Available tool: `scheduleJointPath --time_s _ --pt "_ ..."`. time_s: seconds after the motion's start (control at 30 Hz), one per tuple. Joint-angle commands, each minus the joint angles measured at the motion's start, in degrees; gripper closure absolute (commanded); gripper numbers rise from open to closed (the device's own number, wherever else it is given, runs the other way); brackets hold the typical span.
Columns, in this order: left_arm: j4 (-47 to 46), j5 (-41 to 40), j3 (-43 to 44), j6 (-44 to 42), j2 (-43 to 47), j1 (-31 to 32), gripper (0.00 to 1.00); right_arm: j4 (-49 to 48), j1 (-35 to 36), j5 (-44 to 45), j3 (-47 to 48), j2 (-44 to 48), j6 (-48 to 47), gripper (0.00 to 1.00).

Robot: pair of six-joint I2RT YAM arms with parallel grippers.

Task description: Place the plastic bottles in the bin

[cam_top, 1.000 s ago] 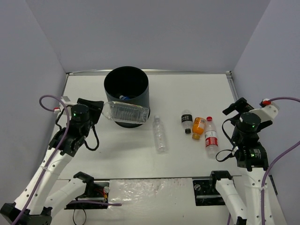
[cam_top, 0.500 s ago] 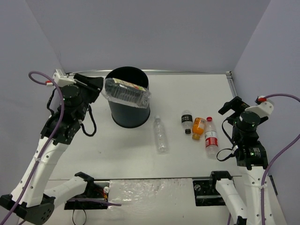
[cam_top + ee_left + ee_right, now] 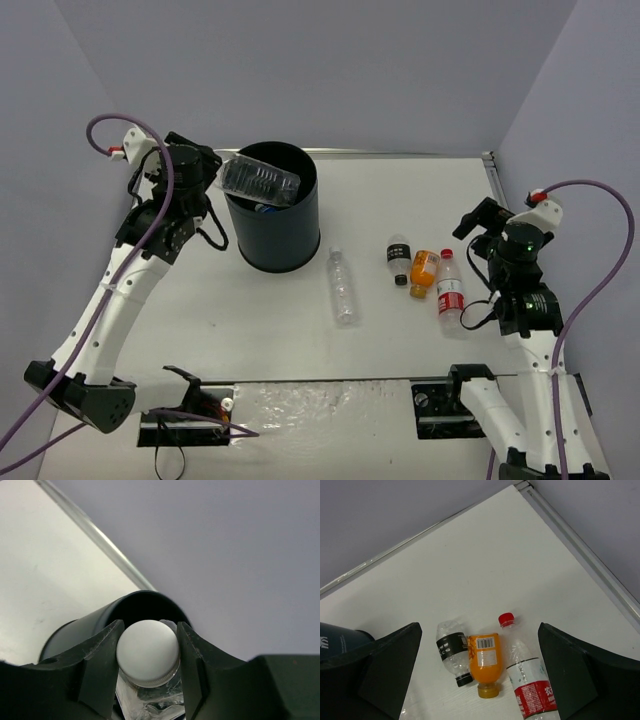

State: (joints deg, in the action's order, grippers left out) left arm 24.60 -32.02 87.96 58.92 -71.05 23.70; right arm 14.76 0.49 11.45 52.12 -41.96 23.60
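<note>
My left gripper (image 3: 212,172) is shut on the white cap (image 3: 148,652) of the fat clear bottle (image 3: 260,180). The bottle hangs slanted over the mouth of the black bin (image 3: 272,240), its body over the left part of the opening. On the table lie the slim clear bottle (image 3: 342,286), the black-labelled bottle (image 3: 398,258), the orange bottle (image 3: 424,272) and the red-capped bottle (image 3: 450,292). My right gripper (image 3: 475,218) is open above the table, right of that group. Between its fingers the right wrist view shows the orange bottle (image 3: 485,660), the black-labelled one (image 3: 451,650) and the red-labelled one (image 3: 527,680).
Something blue (image 3: 262,208) lies inside the bin. Grey walls close the table at the back and both sides, with a metal rail (image 3: 400,153) along the far edge. The bin's rim (image 3: 75,630) sits just beyond my left fingers.
My left arm has lifted the fat clear bottle from the bin's front wall up over its rim and mouth. My right gripper has drifted slightly toward the back, still open.
</note>
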Motion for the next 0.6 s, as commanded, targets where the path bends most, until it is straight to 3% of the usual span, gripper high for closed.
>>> scheduleJointPath --time_s 0.0,0.03,0.2,0.23,0.33,0.43,0.47,0.57 --pt "-3.33 -3.6 -1.03 -0.78 0.31 -0.58 0.74 -6.46 0.14 -15.66 -0.03 -3.31 -2.93 0.0" --pt "-3.29 -3.04 -0.99 -1.31 0.23 -0.6 0.73 -6.97 0.32 -15.91 -0.29 -3.49 -2.95 0.0" --pt "-0.9 4.96 5.3 -7.7 -5.63 -1.64 0.06 -11.23 5.98 -25.49 -3.47 -4.78 -2.74 0.0" --pt "-0.58 6.11 5.73 -8.2 -5.85 -1.64 0.03 -11.59 6.7 -25.68 -4.16 -4.88 -2.68 0.0" --pt "4.92 10.1 15.54 -13.08 -8.93 -1.64 0.03 -14.4 19.34 -19.46 -6.28 -7.73 -0.29 0.0" --pt "12.11 12.9 29.22 -20.11 -12.54 -1.64 0.03 -16.93 33.18 -4.12 -6.43 -14.77 -0.08 0.0" --pt "15.1 13.18 31.71 -22.16 -12.92 -1.64 0.03 -17.49 39.4 -0.78 -5.74 -17.13 0.18 0.0" --pt "20.03 12.49 33.86 -27.53 -10.86 -1.72 0.03 -17.7 47.25 7.62 -2.46 -26.7 1.83 0.0"
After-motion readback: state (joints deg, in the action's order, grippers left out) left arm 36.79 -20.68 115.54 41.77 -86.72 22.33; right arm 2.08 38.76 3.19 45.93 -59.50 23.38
